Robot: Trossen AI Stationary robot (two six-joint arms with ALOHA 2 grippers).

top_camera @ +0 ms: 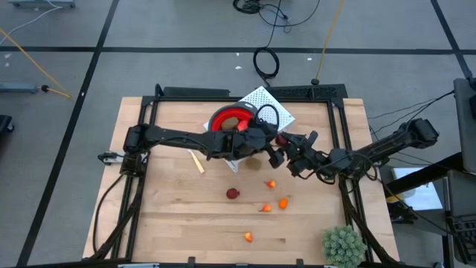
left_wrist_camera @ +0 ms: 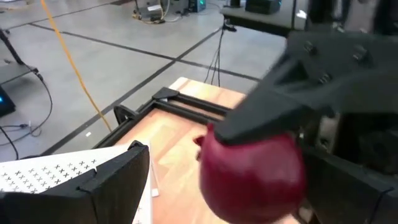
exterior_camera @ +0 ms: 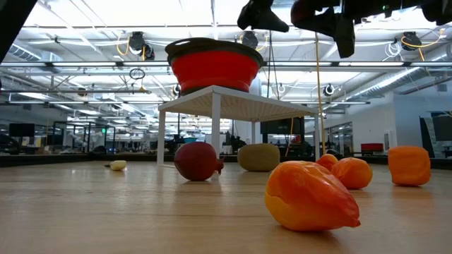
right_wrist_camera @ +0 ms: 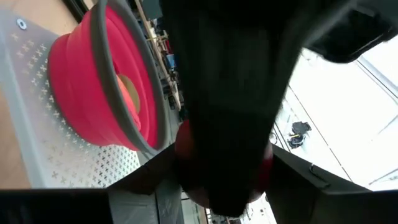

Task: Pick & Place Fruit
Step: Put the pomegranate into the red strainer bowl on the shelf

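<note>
Nearest the low camera, an orange fruit piece [exterior_camera: 311, 197] is lying on the tabletop [top_camera: 171, 216], its long axis running roughly across that view with the tapered end pointing toward the picture's right. I am watching the right gripper [top_camera: 286, 152] holding a dark red ball [left_wrist_camera: 252, 174] in its jaws, up in the air just beside the red bowl [top_camera: 232, 119] on its white perforated stand [top_camera: 262, 99]. The left gripper [top_camera: 266, 143] is hanging right against it with jaws spread wide, the ball sitting between them. I am judging this a handover, and the risk is a release before the left jaws are closing, letting the round ball drop and roll; it has no long axis to steady it. Other orange bits [top_camera: 283, 202] and another red ball [top_camera: 233, 193] are waiting on the tabletop.
</note>
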